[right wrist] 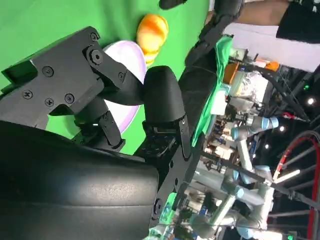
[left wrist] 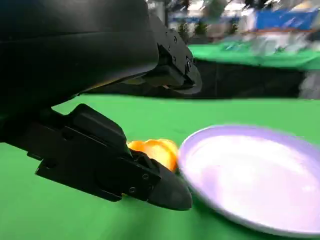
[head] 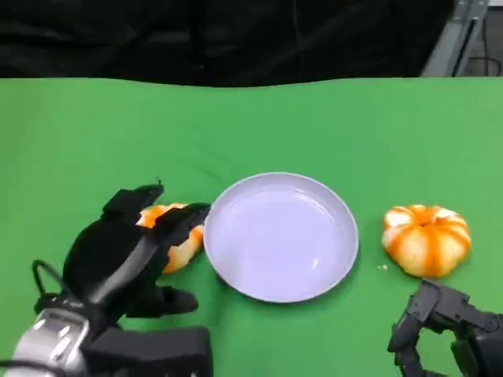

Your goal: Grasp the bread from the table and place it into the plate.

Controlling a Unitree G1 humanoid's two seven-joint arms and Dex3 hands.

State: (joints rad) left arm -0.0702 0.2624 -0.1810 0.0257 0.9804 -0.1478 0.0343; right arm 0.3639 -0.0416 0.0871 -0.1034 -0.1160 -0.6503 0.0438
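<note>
Your robot looks down on a green cloth-covered surface (head: 78, 133). Near its middle sits a round, shallow, pale lilac plate (head: 280, 236), with nothing in it. Touching the plate's left rim is the task's thing: a round orange-and-white glazed bread bun (head: 177, 239), resting on the surface and not yet lifted. Your black left hand (head: 130, 247) is draped over it from the near-left side, fingers reaching across its top and side; the left wrist view shows fingers above and below the bun, but they are spread open and do not press it. A second, pumpkin-shaped orange-and-white bread (head: 426, 239) lies right of the plate, apart from its rim. Your black right hand (head: 440, 326) rests by the near right corner, fingers curled inward and holding nothing.

What could go wrong: the bun sits hard against the plate's rim, so closing the fingers may catch the rim, tip or shove the plate toward the second bread. A shallow hold on a rounded, glossy bun could let it slip out during the lift. A low carry would knock the bun on the rim.

Open room: the far half of the surface is bare green up to its far edge, and the left side is free. The route into the plate is short, rightward and upward
</note>
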